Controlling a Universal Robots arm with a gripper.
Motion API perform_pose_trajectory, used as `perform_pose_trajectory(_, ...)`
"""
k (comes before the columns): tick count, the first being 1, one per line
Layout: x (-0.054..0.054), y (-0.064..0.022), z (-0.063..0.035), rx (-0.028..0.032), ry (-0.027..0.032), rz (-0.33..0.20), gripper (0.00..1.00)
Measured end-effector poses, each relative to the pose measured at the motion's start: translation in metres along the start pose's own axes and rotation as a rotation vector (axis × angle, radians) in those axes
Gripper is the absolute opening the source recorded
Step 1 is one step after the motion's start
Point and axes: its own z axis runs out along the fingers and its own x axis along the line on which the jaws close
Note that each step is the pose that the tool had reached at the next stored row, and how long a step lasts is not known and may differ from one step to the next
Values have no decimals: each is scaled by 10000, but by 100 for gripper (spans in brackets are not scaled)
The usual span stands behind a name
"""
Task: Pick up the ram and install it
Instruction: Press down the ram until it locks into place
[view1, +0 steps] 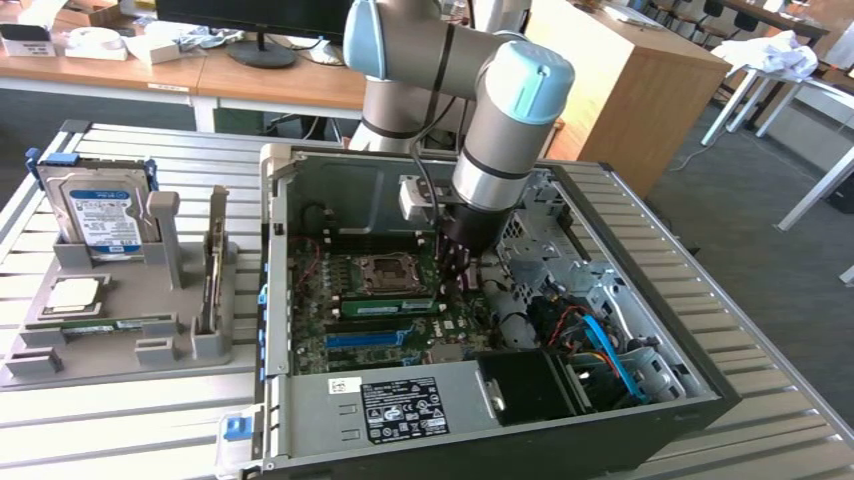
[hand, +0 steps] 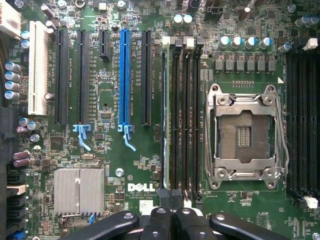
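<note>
The arm reaches down into the open computer case (view1: 694, 385), which lies on its side on the slatted desk (view1: 120, 425); the case walls ring the motherboard (hand: 112, 165) on all sides, so the open room is straight above it. The fingers (hand: 172, 220) are closed together and hold nothing, hovering just over the end of a bank of memory slots (hand: 186, 115) beside the empty processor socket (hand: 243, 135). The ram (view1: 387, 305) sits in the slots next to that socket, standing edge-up along the slot line near the arm's tip. In the wrist view one blue expansion slot (hand: 124, 75) stands among four black ones, with one white slot (hand: 38, 67) toward the board's edge. Outside the case, on the exterior view's left, a grey holder (view1: 94, 345) carries one hard drive (view1: 96, 215), upright, and one square processor chip (view1: 74, 293), lying flat.
</note>
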Motion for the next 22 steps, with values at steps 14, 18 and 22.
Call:
perform_pose_trajectory(14, 0, -1, 17, 2, -2, 0, 10)
perform_pose_trajectory(18, 0, -1, 21, 0, 1, 0, 10)
perform_pose_trajectory(22, 0, -1, 22, 0, -1, 0, 10)
